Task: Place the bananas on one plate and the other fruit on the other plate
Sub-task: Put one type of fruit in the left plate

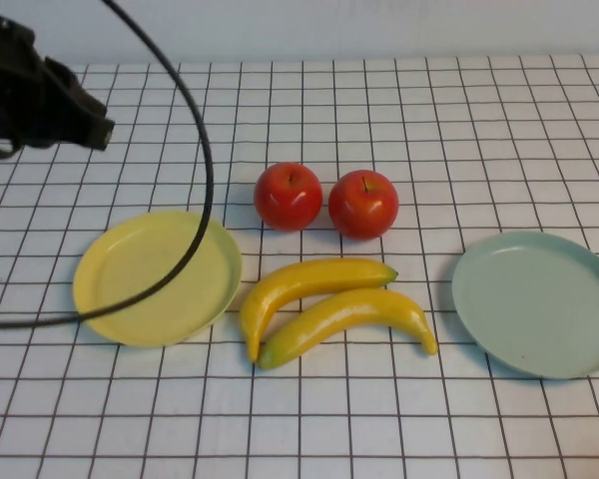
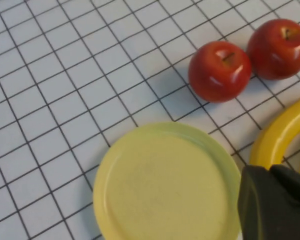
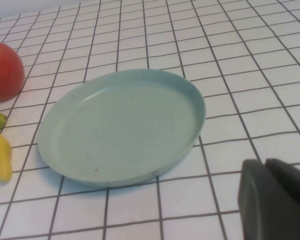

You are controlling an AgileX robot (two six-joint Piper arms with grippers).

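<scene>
Bananas (image 1: 324,304), two glossy yellow plastic-looking curves, centre counter: likely light, stiff, slippery; grasp mid-length; left end effector (image 2: 275,200) far-left, right end effector (image 3: 275,197) near blue-green plate, grips indeterminate.

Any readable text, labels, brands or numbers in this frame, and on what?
None. The bananas, apples, yellow plate, blue-green plate and grid cloth are unmarked.
Left gripper over the yellow plate and right gripper beside the blue-green plate show no lettering.
</scene>
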